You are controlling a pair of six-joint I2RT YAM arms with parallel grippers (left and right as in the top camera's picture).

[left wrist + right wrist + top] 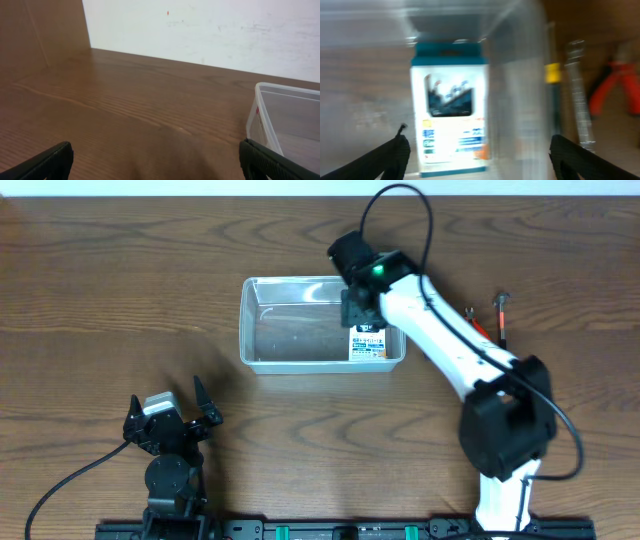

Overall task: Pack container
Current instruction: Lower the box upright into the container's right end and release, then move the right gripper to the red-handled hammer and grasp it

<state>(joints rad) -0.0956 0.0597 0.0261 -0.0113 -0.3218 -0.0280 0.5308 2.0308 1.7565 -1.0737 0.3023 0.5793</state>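
Brown wood-grain table (120,290) carries all items. The left gripper (168,405) sits well apart from the container (300,360), fingers spread wide and holding nothing. Its wrist view shows only the tub's rounded corner and rim, ahead of the right fingertip. The container is a clear, shallow plastic tub lying under the right gripper (358,308). The blurred right wrist view shows both fingers spread wide, touching nothing. A flat blue-and-white box (451,115) lies ahead between them inside the tub. Red-handled pliers (615,85) lie beyond the right finger, outside the wall.
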